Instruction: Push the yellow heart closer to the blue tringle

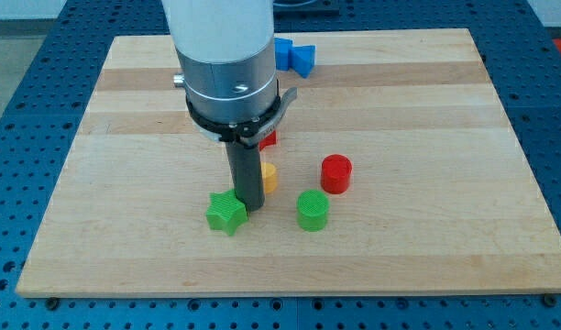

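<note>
You see my tip, a bare rod gripping nothing, just below the yellow heart, placed to shove it up toward the far blue triangle

pale smooth wooden board, matt plastic-looking green star, glossy dark rod

wooden board, blue perforated table, perhaps metal
</note>
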Available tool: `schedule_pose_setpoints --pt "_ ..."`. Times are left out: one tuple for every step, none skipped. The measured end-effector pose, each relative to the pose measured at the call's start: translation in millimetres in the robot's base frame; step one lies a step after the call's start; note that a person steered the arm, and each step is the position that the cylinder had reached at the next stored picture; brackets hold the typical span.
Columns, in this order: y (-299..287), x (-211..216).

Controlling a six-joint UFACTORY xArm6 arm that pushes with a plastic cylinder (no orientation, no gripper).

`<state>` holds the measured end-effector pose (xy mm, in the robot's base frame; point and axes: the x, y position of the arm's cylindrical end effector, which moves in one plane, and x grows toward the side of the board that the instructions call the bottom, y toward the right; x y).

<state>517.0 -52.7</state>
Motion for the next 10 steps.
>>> schedule_pose_setpoints --pt "0.0 -15.7" --pt "0.0 -34.8" --pt "0.3 -47.6" --pt "8.8 -54.0" --pt "28.8 -57.5" --pt "50.8 -60.3" --pt "61.0 -74.7" --pt "61.0 -96.5" --pt "63.5 -114.5" --pt "70.8 -134.9"
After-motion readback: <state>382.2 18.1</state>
